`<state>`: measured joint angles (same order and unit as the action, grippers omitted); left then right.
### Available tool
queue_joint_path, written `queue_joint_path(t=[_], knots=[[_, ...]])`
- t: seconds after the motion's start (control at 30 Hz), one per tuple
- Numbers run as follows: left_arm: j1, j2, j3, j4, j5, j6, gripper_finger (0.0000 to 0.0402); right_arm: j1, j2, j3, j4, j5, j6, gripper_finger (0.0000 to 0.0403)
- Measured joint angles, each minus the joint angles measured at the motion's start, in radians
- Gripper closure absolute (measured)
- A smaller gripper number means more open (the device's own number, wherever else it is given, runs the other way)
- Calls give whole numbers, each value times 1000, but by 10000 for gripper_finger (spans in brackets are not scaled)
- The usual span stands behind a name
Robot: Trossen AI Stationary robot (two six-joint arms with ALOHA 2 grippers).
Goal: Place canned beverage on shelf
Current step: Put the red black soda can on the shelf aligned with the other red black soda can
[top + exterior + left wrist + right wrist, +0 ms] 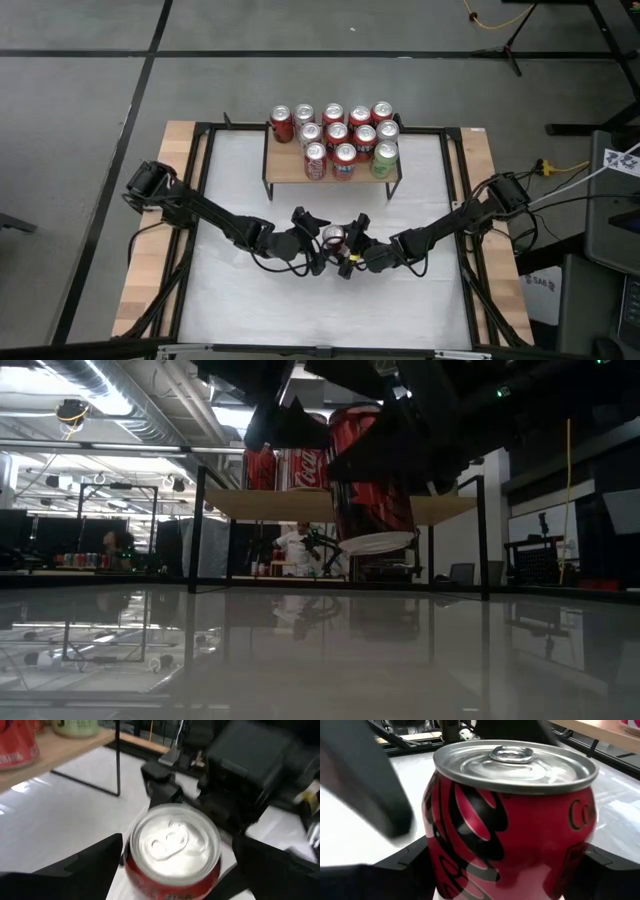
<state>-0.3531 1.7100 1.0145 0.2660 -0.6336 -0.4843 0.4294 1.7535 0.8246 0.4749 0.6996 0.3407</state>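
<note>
- The right pincer (345, 240) is clamped on the red can (332, 237), held clear of the surface (240, 300) over its middle, a little in front of the shelf (290, 168).
- The left pincer (312, 236) hangs just beside the same can, fingers wide apart on either side of it and touching nothing that I can make out. If either arm swings carelessly, those fingers could knock the can out of the grip.
- The shelf already carries three rows of cans (338, 135), crowded toward its right end; bare plank shows mainly at the front left corner. Aiming anywhere else risks toppling a standing can.
- The can looks tilted in the low view. Released like that, it may tip or roll off the shelf's front edge.
</note>
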Motion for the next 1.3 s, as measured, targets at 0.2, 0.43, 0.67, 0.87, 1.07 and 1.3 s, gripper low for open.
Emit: queue_joint_path(t=[0.2, 0.43, 0.67, 0.87, 1.07, 1.3], knots=[[6, 17, -1, 4, 7, -2, 31, 0, 0, 0, 6, 7, 33, 102], [17, 53, 0, 38, 11, -4, 31, 0, 0, 0, 5, 7, 33, 102], [16, 64, 0, 61, -3, -3, 52, 0, 0, 0, -1, 7, 32, 102], [16, 64, 0, 62, -4, 0, 93, 0, 0, 0, -3, 4, 30, 101], [16, 64, 0, 60, -3, 0, 116, 0, 0, 0, -6, -31, 31, 75], [16, 51, 0, 48, 9, 50, 119, 2, 0, 0, -1, -39, 0, 52]])
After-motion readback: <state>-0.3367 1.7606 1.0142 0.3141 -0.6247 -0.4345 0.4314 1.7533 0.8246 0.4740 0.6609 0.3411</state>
